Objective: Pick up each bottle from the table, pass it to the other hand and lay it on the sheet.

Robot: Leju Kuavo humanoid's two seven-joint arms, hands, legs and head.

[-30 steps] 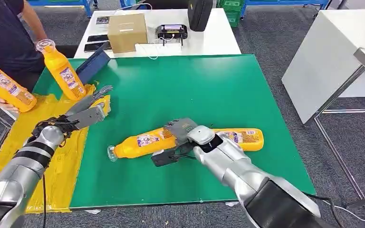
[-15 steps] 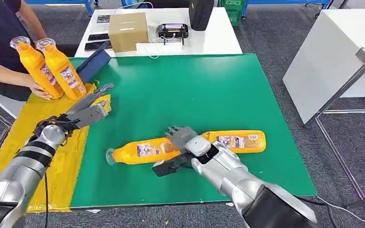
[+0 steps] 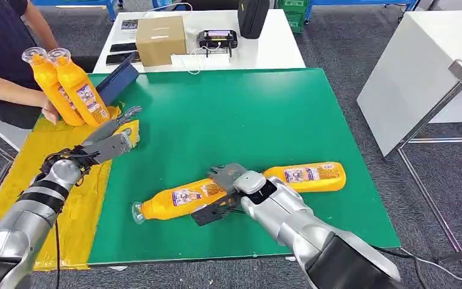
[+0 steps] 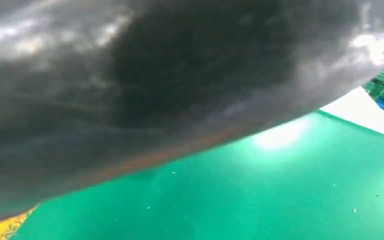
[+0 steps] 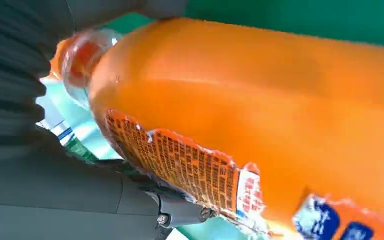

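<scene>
- Head view: my right hand (image 3: 228, 180) wrapped the near bottle (image 3: 177, 199) lying on the green table (image 3: 228, 114), ready to lift; my left hand (image 3: 113, 141) waited empty, fingers apart, over the yellow sheet (image 3: 84, 198).
- Right wrist view: the bottle (image 5: 260, 115) lay against my palm.

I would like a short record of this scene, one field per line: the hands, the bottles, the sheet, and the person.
right hand: gripping the near orange bottle, which lies on the green table with its cap toward the robot's left
second lying bottle: on the table just to the right of the right hand
left hand: holds nothing, fingers apart, over the edge of the yellow sheet
person: at the sheet's far end, a hand on two upright orange bottles
white table: cardboard box
</scene>
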